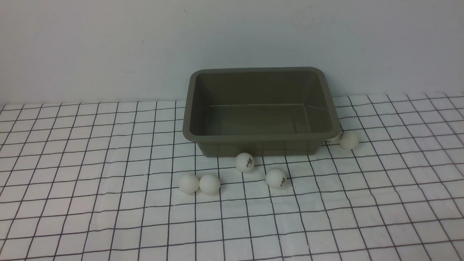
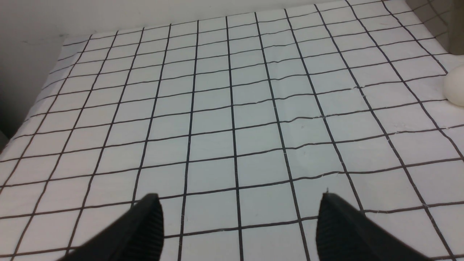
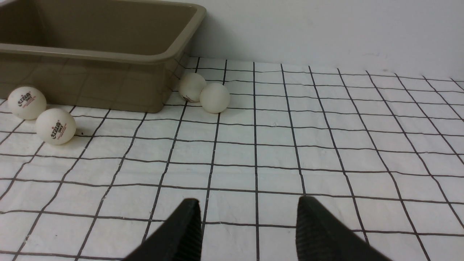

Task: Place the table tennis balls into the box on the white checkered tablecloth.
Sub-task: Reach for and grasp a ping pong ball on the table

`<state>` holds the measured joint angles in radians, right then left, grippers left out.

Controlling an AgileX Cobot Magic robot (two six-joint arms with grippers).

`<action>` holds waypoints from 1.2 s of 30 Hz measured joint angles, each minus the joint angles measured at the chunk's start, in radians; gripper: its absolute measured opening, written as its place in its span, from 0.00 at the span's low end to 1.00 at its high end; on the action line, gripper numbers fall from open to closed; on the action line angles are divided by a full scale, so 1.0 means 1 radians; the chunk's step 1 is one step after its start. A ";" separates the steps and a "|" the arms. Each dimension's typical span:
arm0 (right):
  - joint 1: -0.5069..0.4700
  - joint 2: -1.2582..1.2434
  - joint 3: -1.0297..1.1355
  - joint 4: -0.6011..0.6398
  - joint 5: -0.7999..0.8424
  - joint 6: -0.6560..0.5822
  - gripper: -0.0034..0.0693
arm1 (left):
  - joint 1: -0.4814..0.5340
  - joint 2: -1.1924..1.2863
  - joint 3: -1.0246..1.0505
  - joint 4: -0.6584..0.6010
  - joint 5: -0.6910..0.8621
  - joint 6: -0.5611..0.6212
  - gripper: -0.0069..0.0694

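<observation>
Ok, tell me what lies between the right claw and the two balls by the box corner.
Nothing visible: only bare tablecloth lies between the open right claw and those two balls beside the box.

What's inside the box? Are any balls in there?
Nothing that shows: the floor of the box looks bare. Its near wall hides a thin strip of floor just behind it. The six balls lie outside on the cloth.
</observation>
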<state>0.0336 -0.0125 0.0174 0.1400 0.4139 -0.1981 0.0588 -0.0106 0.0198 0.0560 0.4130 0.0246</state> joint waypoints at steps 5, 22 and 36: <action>0.000 0.000 0.000 0.000 -0.001 0.000 0.51 | 0.000 0.000 0.000 0.000 0.000 0.000 0.76; 0.000 0.050 -0.402 0.093 0.176 0.000 0.51 | 0.000 0.000 0.000 0.000 0.000 0.000 0.76; 0.000 0.071 -0.528 0.192 0.268 0.000 0.51 | 0.000 0.000 0.000 0.000 0.000 0.000 0.76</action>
<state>0.0336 0.0583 -0.5105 0.3323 0.6814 -0.1981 0.0588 -0.0106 0.0198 0.0560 0.4130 0.0246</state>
